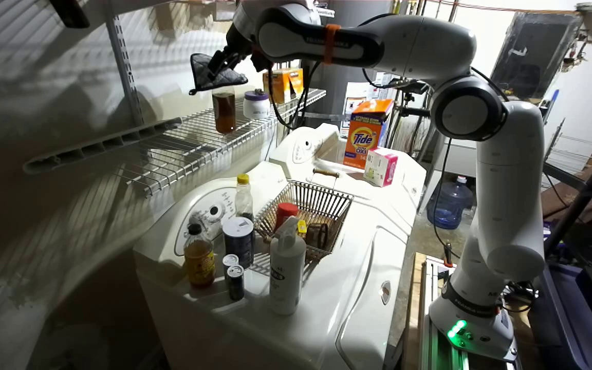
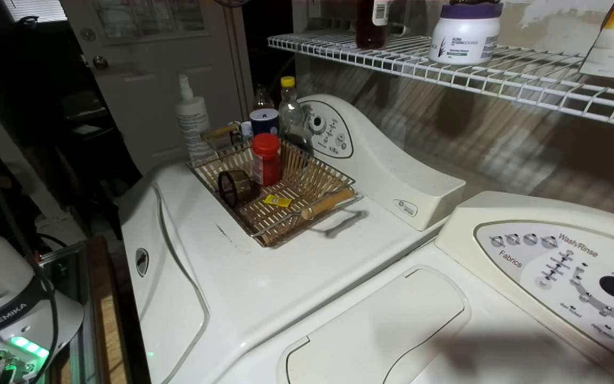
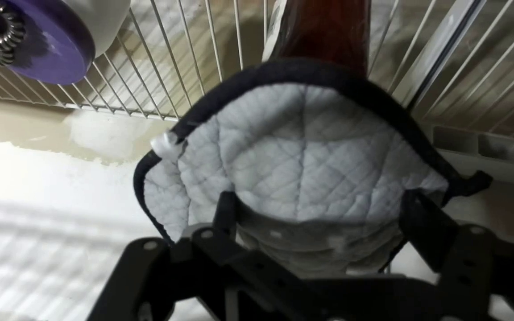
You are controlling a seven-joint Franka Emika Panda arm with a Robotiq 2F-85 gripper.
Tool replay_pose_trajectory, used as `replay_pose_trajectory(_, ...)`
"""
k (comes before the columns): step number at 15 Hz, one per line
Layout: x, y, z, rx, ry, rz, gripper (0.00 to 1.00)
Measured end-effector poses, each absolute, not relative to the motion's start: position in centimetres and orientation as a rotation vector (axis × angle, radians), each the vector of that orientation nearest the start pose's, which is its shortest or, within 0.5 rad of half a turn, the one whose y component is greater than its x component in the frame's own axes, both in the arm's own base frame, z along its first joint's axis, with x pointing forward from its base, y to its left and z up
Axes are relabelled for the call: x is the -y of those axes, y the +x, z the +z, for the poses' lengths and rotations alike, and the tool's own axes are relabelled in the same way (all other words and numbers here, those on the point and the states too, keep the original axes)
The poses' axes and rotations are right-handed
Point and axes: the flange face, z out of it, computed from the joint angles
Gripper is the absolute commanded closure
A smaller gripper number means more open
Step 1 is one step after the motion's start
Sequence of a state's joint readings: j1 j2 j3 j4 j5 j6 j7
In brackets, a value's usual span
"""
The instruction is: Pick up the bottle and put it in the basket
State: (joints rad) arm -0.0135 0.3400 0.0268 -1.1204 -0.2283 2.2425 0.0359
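gripper [image 3: 319,205]: held well spread, pot holder [image 3: 301,151] framed in its gap | bottle [image 1: 225,114]: stood upright on shelf [image 1: 193,149], below gripper, top hidden by pot holder | judged: closing on pot holder is needed, pot holder to be cleared

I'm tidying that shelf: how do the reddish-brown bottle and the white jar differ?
The bottle is reddish-brown; the jar has a white body. The bottle is taller and slimmer, the jar squatter. A pot holder hides the bottle's top, while the jar's purple lid shows. Both stand on the wire shelf.
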Motion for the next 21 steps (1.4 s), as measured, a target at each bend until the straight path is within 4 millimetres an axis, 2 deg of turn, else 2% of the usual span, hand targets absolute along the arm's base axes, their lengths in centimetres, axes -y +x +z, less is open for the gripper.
replay_pose_trajectory(6, 0.9, 69.3, 71.4, 0.056, -3.085, -1.258, 0.78)
replay_pose_trajectory(17, 0.9, 69.3, 71.6, 0.087, -3.077, -1.250, 0.81)
replay_pose_trajectory(21, 0.7, 68.8, 72.5, 0.110, -3.071, -1.269, 0.81)
